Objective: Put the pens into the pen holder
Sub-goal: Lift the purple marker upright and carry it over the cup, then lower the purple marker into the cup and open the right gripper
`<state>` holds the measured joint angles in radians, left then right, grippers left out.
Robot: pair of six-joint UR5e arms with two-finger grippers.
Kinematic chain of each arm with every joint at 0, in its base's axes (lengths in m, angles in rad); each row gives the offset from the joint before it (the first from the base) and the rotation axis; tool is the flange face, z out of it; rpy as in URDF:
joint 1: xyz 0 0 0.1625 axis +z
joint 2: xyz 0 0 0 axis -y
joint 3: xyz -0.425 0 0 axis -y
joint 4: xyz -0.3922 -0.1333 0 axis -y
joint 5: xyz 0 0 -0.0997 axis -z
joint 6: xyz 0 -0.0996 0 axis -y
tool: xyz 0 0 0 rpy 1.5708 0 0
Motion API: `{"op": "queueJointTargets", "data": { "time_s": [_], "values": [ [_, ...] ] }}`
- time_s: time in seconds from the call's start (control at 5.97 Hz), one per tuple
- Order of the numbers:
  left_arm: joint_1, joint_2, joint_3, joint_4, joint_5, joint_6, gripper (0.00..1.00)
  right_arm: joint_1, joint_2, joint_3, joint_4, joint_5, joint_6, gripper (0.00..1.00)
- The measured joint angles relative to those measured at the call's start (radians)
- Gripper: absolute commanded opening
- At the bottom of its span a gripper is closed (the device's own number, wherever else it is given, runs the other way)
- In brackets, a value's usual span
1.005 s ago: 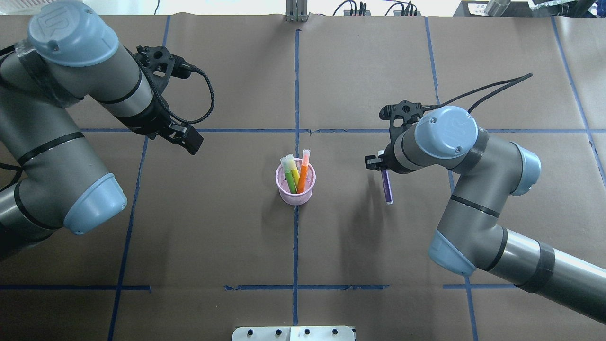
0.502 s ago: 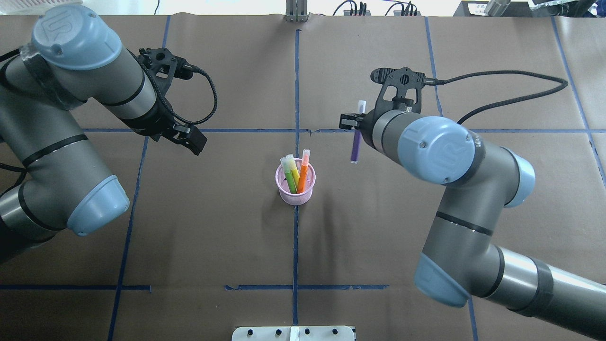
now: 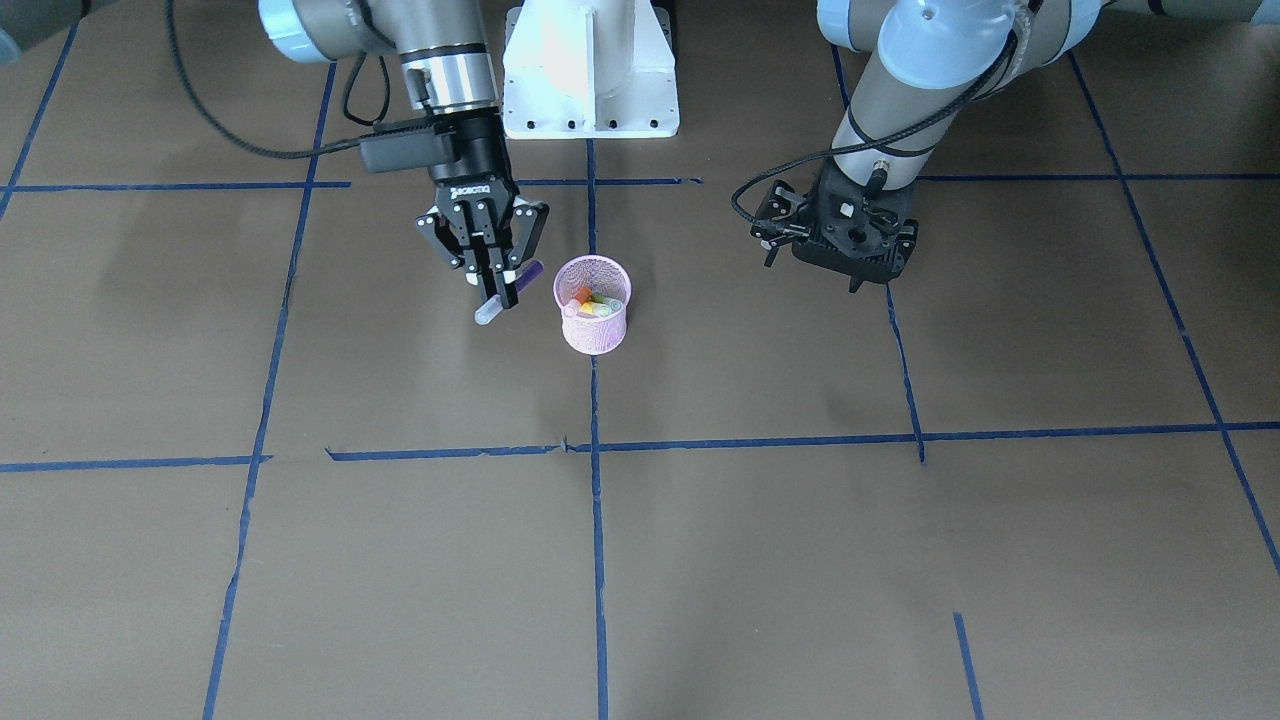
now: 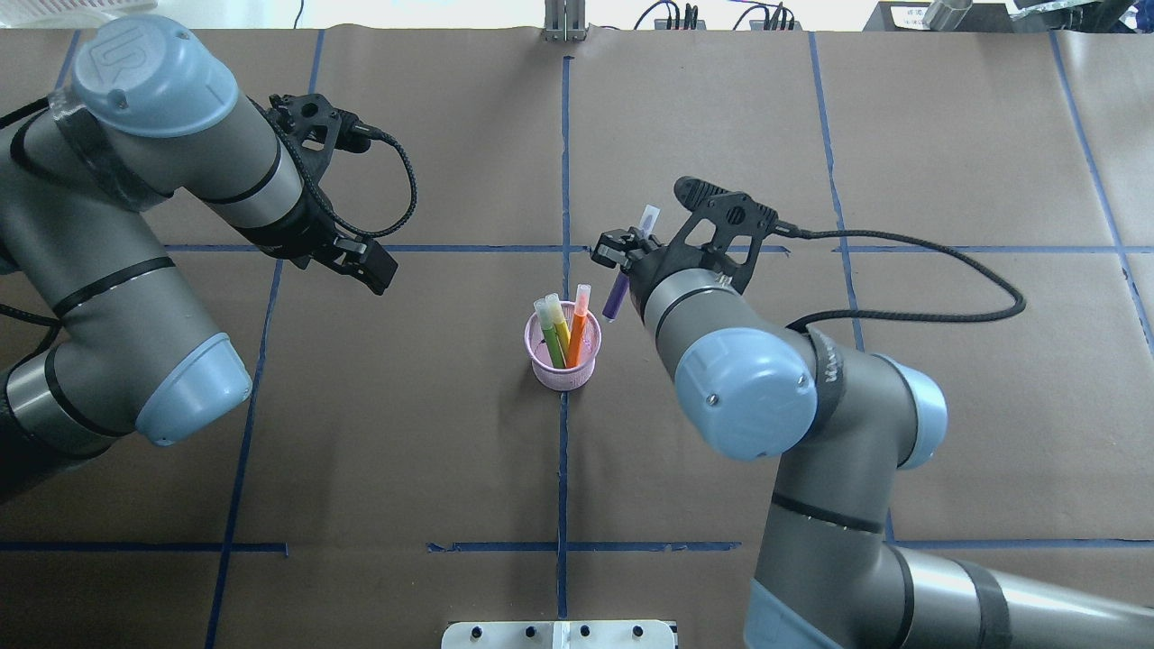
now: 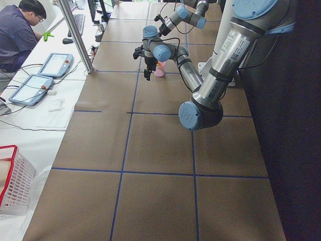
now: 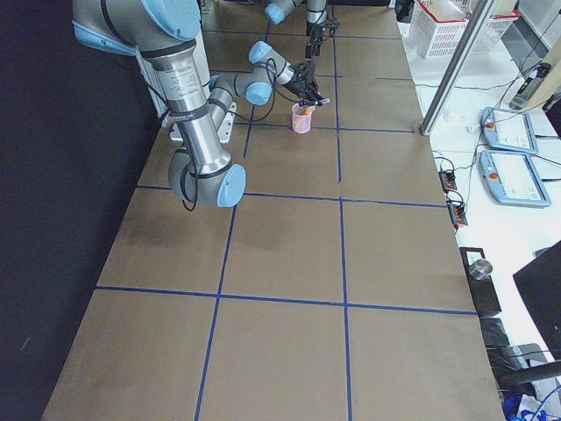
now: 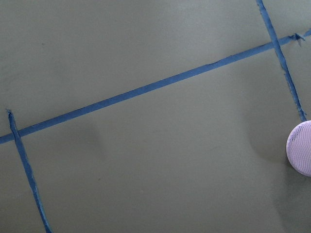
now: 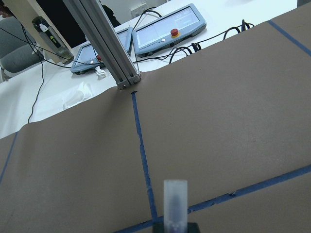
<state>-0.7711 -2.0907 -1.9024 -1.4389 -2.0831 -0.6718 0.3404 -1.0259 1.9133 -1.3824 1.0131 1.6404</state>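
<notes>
The pink mesh pen holder [image 4: 563, 359] stands at the table's middle and holds a green pen [image 4: 548, 335], a yellow pen [image 4: 560, 324] and an orange pen [image 4: 577, 323]. It also shows in the front view [image 3: 592, 320] and at the right edge of the left wrist view [image 7: 303, 148]. My right gripper [image 4: 624, 255] is shut on the purple pen [image 4: 617, 296]. It holds the pen tilted in the air, just beyond and to the right of the holder. The pen's cap end shows in the right wrist view [image 8: 175, 196]. My left gripper [image 4: 365, 263] is open and empty, well left of the holder.
Blue tape lines [image 4: 563, 162] divide the brown table cover. An aluminium post [image 8: 104, 43] stands at the table's far edge, with control panels [image 8: 167, 29] on the white bench beyond. The robot's white base plate [image 3: 590, 80] is on the near side of the holder.
My right gripper has carried the purple pen left, from the table's right half to just beside the holder, and tilted it. The left arm has barely moved.
</notes>
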Motion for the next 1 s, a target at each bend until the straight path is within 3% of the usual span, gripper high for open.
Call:
{"op": "queueJointTargets", "data": {
  "time_s": [0.33, 0.67, 0.84, 1.0],
  "values": [
    [0.001, 0.000, 0.003, -0.002, 0.000, 0.000, 1.00, -0.095, 0.034, -0.065, -0.039, -0.194, 0.076, 0.00],
    [0.000, 0.000, 0.005, -0.008, 0.000, 0.000, 1.00, -0.132, 0.040, -0.126, -0.043, -0.291, 0.091, 0.00],
    [0.000, 0.000, 0.006, -0.009, 0.000, 0.000, 1.00, -0.144, 0.042, -0.138, -0.043, -0.320, 0.092, 0.16],
    [0.001, 0.000, 0.007, -0.010, 0.000, 0.000, 1.00, -0.150, 0.047, -0.144, -0.043, -0.333, 0.093, 0.99]
  ]
}}
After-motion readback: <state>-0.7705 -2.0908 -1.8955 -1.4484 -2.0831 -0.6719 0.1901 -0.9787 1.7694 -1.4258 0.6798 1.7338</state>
